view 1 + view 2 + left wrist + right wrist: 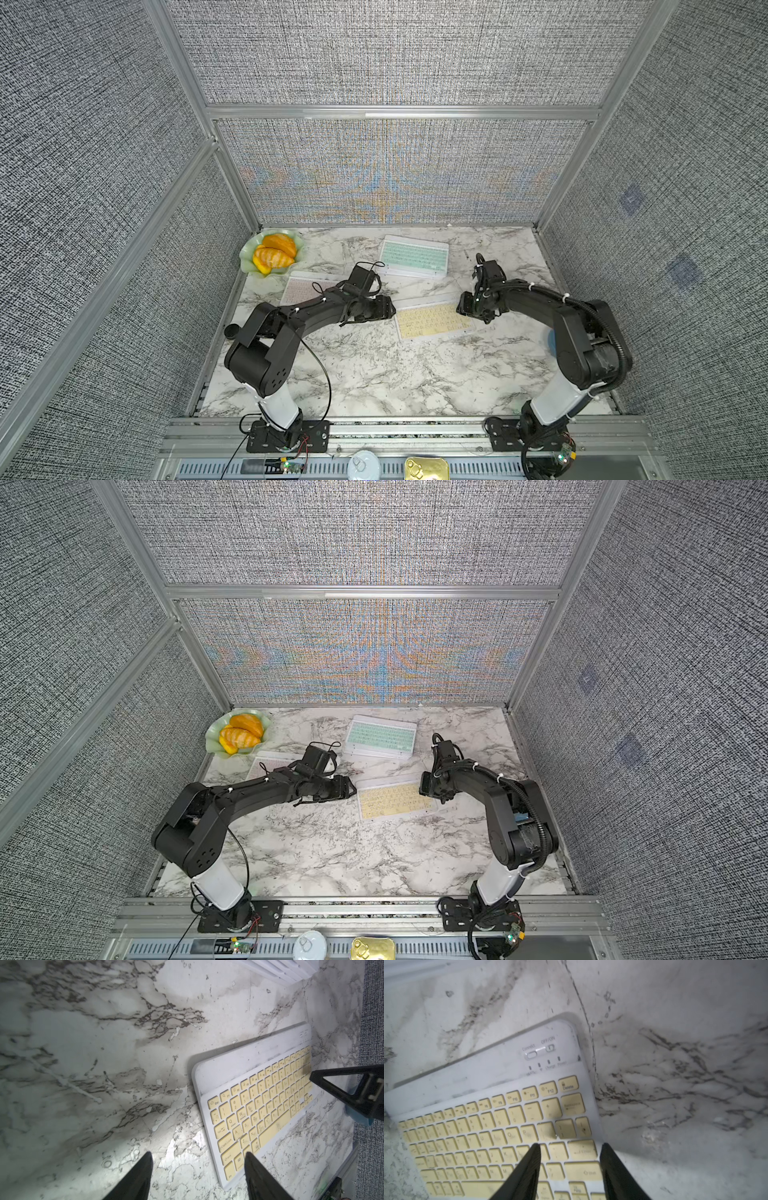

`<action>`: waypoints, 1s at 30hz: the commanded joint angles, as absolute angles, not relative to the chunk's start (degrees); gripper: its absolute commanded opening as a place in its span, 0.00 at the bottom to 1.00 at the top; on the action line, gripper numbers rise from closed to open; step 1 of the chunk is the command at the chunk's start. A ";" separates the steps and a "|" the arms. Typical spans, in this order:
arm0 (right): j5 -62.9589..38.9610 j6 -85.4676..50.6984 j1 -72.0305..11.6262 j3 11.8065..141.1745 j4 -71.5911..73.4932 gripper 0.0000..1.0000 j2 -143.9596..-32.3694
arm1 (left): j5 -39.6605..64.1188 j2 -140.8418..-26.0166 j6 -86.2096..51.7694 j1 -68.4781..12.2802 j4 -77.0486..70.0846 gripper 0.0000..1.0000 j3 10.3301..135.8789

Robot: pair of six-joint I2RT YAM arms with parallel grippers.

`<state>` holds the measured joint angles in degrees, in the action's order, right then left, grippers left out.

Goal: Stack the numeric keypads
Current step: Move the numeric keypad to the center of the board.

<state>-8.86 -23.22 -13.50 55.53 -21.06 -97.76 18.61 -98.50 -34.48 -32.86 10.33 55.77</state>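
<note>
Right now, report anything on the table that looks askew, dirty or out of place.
The yellow keypad lies alone and skewed, its edges not square with the green-topped stack behind it. Its frame and keys carry dark smudges. Nothing looks spilled or broken.

Shows a yellow keypad point(432, 320) flat, keys up, slightly askew near the middle. Shows a mint keypad point(415, 254) atop a white-edged stack point(415, 272) farther back. Shows a pink keypad point(300, 288) flat to the left, partly hidden.

top views: overhead, far | wrist views: close, share yellow keypad point(259, 1105)
</note>
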 commanded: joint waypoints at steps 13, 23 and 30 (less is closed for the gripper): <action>-11.44 -30.47 -17.79 45.22 -16.31 0.51 -93.10 | 19.60 -100.63 -33.67 -33.03 10.12 0.70 56.33; -10.20 -30.97 -19.51 47.00 -20.24 0.51 -87.90 | 18.68 -101.56 -32.61 -33.04 10.97 0.70 57.95; -10.96 -29.19 -16.29 48.53 -20.53 0.51 -88.59 | 18.03 -104.06 -31.48 -33.02 11.02 0.70 60.60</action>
<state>-10.87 -29.69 -16.95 48.36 -18.83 -88.07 18.98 -103.11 -32.95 -32.97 10.41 59.64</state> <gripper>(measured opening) 0.512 0.705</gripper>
